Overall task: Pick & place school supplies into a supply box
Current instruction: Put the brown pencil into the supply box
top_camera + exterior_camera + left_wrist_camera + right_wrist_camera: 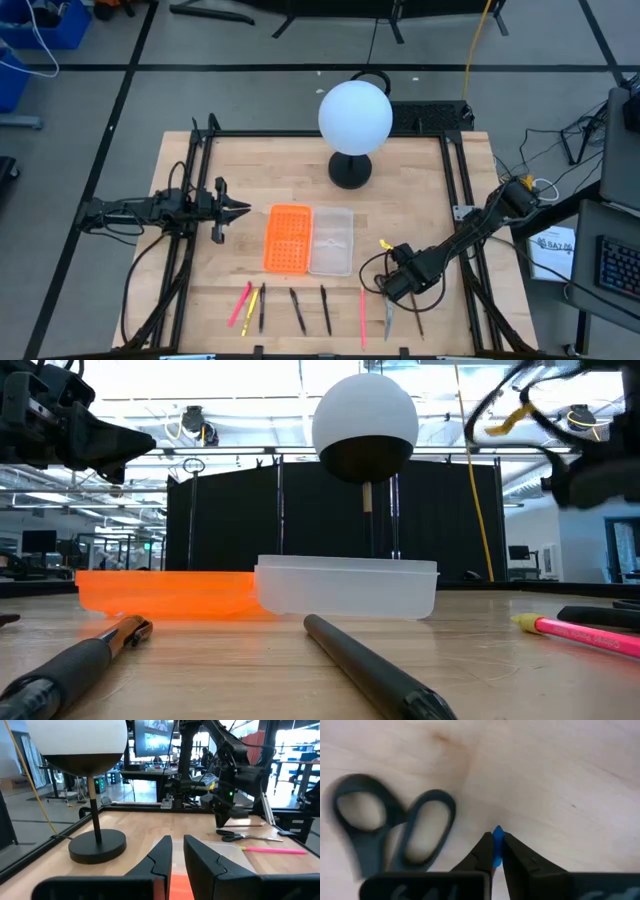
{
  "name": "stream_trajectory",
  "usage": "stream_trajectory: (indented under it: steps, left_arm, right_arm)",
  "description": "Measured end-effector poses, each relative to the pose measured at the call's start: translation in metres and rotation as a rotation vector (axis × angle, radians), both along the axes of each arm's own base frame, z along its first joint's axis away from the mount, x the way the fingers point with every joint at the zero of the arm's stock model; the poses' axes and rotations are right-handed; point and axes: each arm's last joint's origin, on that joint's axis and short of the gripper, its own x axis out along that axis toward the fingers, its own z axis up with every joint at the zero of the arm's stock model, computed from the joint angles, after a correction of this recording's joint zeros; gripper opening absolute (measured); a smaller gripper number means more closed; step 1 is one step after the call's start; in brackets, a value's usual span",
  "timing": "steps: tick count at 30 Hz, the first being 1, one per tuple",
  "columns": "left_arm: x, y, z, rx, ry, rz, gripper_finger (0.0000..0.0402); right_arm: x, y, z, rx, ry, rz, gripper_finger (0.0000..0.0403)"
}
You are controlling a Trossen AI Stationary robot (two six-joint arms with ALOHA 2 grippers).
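At the counter's [420, 170] front right, the right claw [496, 851] is closed on a blue-tipped pencil [498, 834], just beside the scissors [390, 832]. The lift should be made straight up, so that the scissors are not dragged. The left claw [177, 851], nearly closed and empty, hovers near the orange tray [288, 238]. The clear supply box [332, 240], touching that tray, appears empty; pens [296, 308] lie along the front edge.

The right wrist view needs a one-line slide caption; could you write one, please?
Right gripper pinching a blue-tipped pencil beside black-handled scissors on the wooden table.
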Motion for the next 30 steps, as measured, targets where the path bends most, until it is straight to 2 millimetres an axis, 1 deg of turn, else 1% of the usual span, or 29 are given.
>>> stream_trajectory:
  steps: [7,9,12,15,18,21,24,25,28,30]
  left_arm:
    - [0.000,0.000,0.000,0.000,-0.002,0.003,0.0058]
    - [0.000,0.000,0.001,0.000,-0.006,0.003,0.0058]
    - [0.000,0.000,0.001,0.001,-0.010,0.003,0.0058]
    - [0.000,0.000,0.001,0.024,-0.008,0.005,0.0058]
    - [0.000,0.000,0.001,0.078,-0.005,0.009,0.0058]
    - [0.000,0.000,0.001,0.086,-0.004,0.009,0.0058]
    - [0.000,0.000,0.001,0.098,-0.003,0.010,0.0058]
    - [0.000,0.000,0.001,0.104,-0.003,0.010,0.0058]
    - [0.000,0.000,0.000,0.104,0.002,0.010,0.0058]
    - [0.000,0.000,0.000,0.104,0.003,0.010,0.0058]
  right_arm:
    - [-0.008,-0.009,0.038,-0.010,-0.183,-0.034,0.0008]
    - [-0.009,-0.014,0.050,-0.025,-0.269,-0.050,0.0008]
    - [-0.006,-0.022,0.069,-0.061,-0.452,-0.074,0.0008]
    - [0.004,-0.033,0.087,-0.098,-0.645,-0.050,0.0008]
    - [0.020,-0.046,0.102,-0.149,-0.809,-0.007,0.0008]
    - [0.040,-0.060,0.114,-0.182,-0.958,0.034,0.0008]
    - [0.060,-0.077,0.121,-0.199,-1.075,0.065,0.0008]
    - [0.064,-0.083,0.122,-0.197,-1.090,0.081,0.0008]
    - [0.072,-0.098,0.117,-0.186,-1.071,0.079,0.0008]
    - [0.073,-0.107,0.109,-0.186,-1.007,0.060,0.0008]
